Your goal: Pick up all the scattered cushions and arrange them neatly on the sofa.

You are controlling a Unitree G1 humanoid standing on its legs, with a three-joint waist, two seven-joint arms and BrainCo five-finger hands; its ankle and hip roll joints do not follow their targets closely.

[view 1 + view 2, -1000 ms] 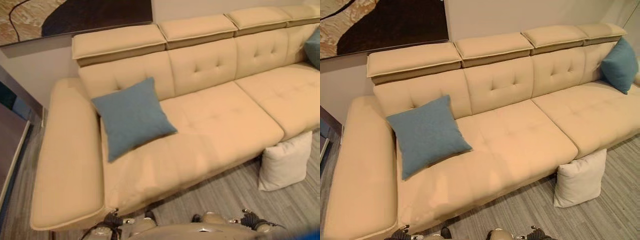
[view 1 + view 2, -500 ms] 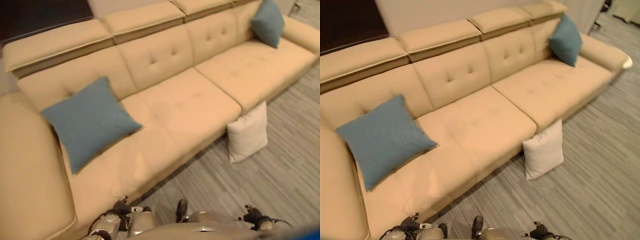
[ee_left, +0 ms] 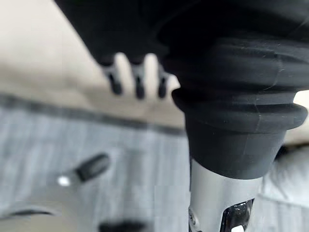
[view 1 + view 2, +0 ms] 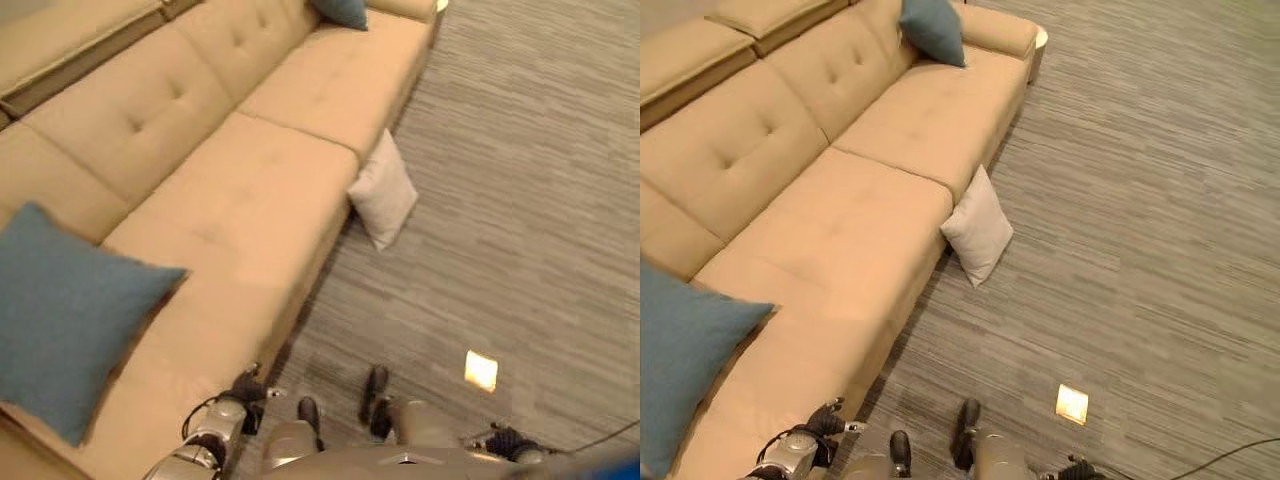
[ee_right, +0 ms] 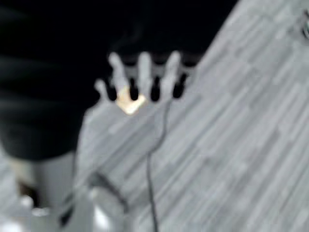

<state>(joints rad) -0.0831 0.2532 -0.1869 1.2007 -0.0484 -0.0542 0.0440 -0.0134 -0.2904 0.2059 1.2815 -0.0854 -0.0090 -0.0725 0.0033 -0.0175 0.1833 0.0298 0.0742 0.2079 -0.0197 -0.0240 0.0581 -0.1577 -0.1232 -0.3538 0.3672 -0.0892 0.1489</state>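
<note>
Searching seems the step in hand: white cushion (image 4: 978, 226) leans on the floor against the tan sofa (image 4: 850, 190) front, at twelve o'clock. Left hand (image 3: 137, 77) and right hand (image 5: 145, 77) hang straight-fingered, empty. Next: approach, stoop, grasp it.

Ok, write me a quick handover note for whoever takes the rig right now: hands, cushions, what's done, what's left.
Left hand: open, holding nothing, hanging near the sofa front.
Right hand: open, empty, over the floor.
Cushions: near blue cushion on the sofa's near end; far blue cushion at the far end against the backrest; white cushion on the floor, leaning on the sofa front.
Done: both blue ones are on the sofa.
Left: pick up the white one and place it on the sofa.
</note>
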